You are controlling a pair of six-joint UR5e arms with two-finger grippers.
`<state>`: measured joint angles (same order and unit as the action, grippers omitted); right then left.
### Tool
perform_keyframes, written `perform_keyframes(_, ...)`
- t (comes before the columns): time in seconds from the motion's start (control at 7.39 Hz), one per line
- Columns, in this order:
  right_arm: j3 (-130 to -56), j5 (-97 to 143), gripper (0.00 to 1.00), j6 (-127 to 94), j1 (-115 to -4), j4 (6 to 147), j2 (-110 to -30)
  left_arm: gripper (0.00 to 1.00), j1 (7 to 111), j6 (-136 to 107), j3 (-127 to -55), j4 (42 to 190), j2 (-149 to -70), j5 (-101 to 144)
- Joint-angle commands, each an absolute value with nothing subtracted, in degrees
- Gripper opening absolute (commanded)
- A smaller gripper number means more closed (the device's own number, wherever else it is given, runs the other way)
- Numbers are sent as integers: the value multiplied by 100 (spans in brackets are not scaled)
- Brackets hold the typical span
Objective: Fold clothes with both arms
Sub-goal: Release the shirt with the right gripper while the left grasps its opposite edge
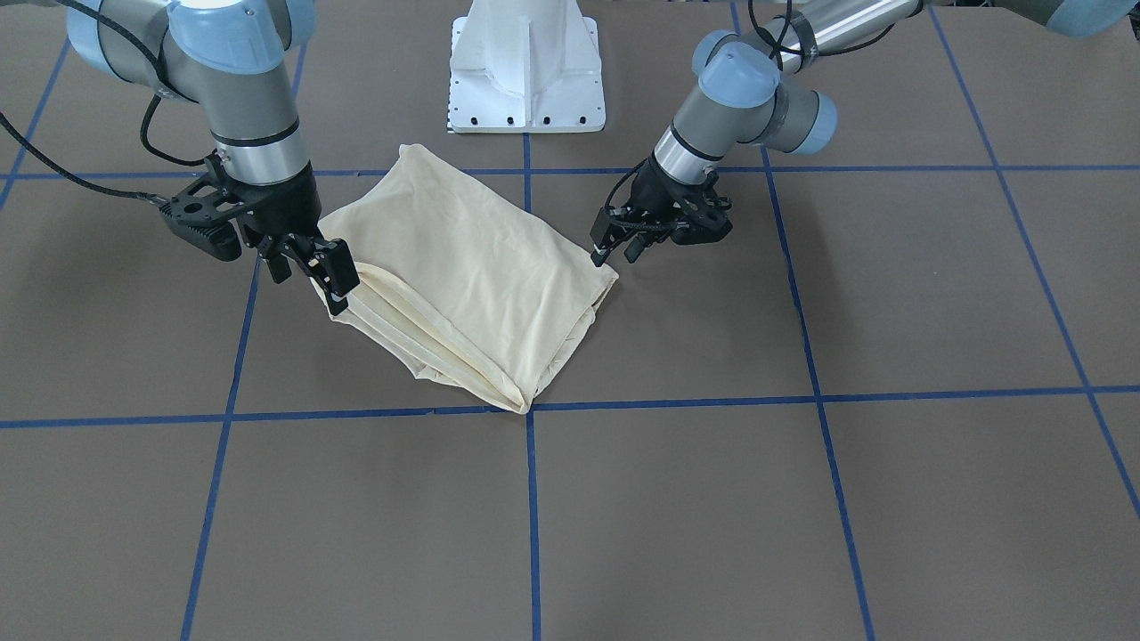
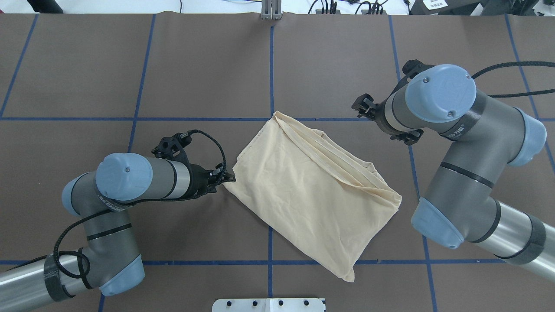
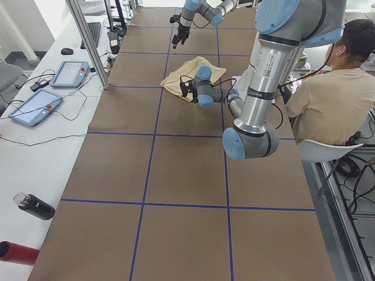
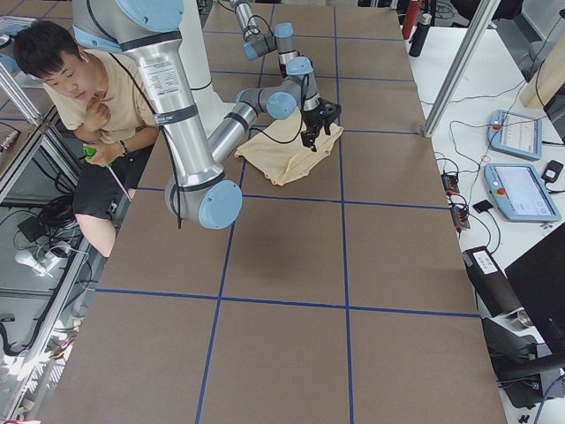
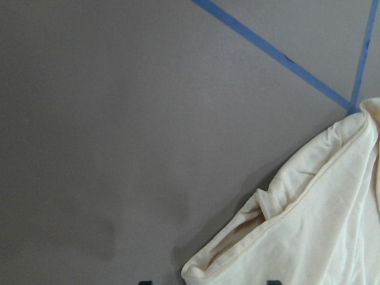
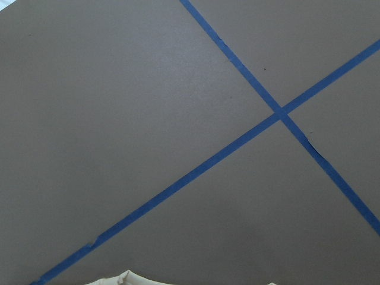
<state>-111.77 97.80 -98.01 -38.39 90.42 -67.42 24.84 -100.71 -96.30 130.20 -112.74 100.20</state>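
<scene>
The cream-yellow T-shirt lies folded into a rough rectangle on the brown table; its print is hidden. It also shows in the overhead view. My left gripper hovers open at the shirt's corner on my left side, empty. The left wrist view shows that folded corner between the two fingertips. My right gripper is raised beside the opposite corner, with its fingers apart and nothing in them. In the overhead view its fingers are visible on either side of the wrist. The right wrist view shows only a sliver of shirt.
The white pedestal stands just behind the shirt on the robot's side. Blue tape lines grid the table. A seated person is beside the robot base. Tablets and bottles lie on the side bench.
</scene>
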Motion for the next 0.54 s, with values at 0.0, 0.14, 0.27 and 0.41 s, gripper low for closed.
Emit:
perform_keyframes(0.0,-11110,9765,100,-9773,-3841,9035,-6759,56,2452,-10055,-9510,13025,-11390,9984)
perform_keyframes(0.14,-11075,9747,100,-9791,-3841,9035,-6776,47,2452,-10055,-9518,13017,-11408,9976)
perform_keyframes(0.27,-11074,9738,100,-9800,-3841,9035,-6785,43,2461,-10020,-9510,13017,-11408,9976)
perform_keyframes(0.41,-11066,9721,100,-9791,-3823,9035,-6794,43,2452,-10011,-9501,13017,-11408,9880)
